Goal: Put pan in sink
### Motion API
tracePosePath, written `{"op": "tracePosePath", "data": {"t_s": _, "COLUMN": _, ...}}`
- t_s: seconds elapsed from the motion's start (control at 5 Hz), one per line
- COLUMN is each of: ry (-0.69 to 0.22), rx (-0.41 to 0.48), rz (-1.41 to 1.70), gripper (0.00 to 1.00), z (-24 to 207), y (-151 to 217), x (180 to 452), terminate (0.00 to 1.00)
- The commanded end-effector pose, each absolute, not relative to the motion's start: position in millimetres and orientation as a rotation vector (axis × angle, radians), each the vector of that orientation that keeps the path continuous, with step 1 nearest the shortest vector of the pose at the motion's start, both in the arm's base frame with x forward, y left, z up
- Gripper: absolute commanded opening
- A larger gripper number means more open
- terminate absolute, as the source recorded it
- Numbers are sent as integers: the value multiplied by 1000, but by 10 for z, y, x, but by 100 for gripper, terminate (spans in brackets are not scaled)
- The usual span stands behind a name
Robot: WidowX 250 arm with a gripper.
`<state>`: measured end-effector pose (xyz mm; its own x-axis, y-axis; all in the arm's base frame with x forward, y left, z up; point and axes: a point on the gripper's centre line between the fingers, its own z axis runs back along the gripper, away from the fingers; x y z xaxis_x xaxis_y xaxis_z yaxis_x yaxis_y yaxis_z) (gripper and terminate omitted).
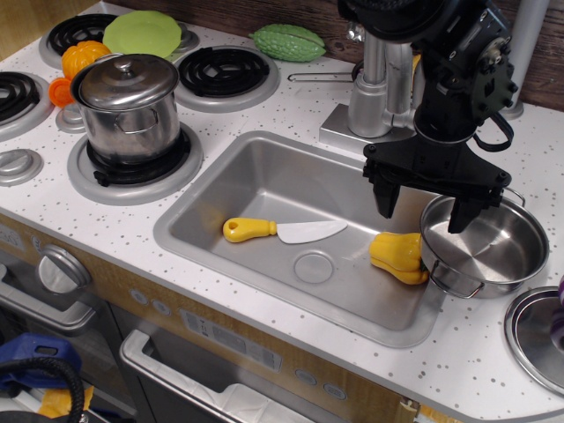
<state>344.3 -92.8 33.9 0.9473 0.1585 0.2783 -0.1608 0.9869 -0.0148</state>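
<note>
- The white speckled countertop [264, 344] spans the whole scene, with black coil burners [223, 70] set into its far left part.
- The sink [256, 181] is a brushed-steel basin sunk into the middle of the counter, its round drain imprint [314, 266] toward the near side.
- My arm comes down from the top right, black and bulky, just in front of the grey faucet column [381, 79] at the sink's far rim.
- The pan [489, 251] sits on the counter at the sink's right edge, upright and outside the basin, its left rim overhanging the sink's right side a little. One wire loop handle faces near-left, the other far-right.
- A lidded steel pot [130, 106] stands on a burner left of the sink, well apart from the pan.
- My gripper [425, 210] hangs spread wide above the pan's left rim, grasping nothing. One finger [386, 199] points down over the sink's right end; the other finger [462, 214] points down over the pan's inside. I cannot tell whether either tip touches the rim.
- A yellow toy pepper [398, 256] lies in the sink's right end, touching the pan's left wall.
- A toy knife [282, 231] with a yellow handle and white blade lies flat in the sink, left of the pepper.
- A green plate [143, 33], a green bumpy gourd [289, 41] and an orange toy vegetable [77, 58] sit along the far side.
- A round lid [538, 335] lies at the near right edge, partly cut off.
</note>
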Motion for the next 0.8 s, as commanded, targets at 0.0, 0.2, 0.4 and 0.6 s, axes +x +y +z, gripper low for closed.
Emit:
{"op": "tracePosePath", "data": {"t_s": 0.0, "ry": -325, "rx": -25, "rz": 166, "gripper": 100, "z": 303, "y": -831, "x": 3500, "terminate": 0}}
{"op": "tracePosePath", "data": {"t_s": 0.2, "ry": -307, "rx": -36, "rz": 182, "gripper": 100, "z": 205, "y": -820, "x": 3489, "terminate": 0}}
{"op": "tracePosePath", "data": {"t_s": 0.4, "ry": -300, "rx": -39, "rz": 200, "gripper": 0, "z": 209, "y": -839, "x": 3473, "terminate": 0}}
{"op": "tracePosePath", "data": {"t_s": 0.6, "ry": -298, "rx": -41, "rz": 196, "gripper": 0, "z": 213, "y": -849, "x": 3470, "terminate": 0}}
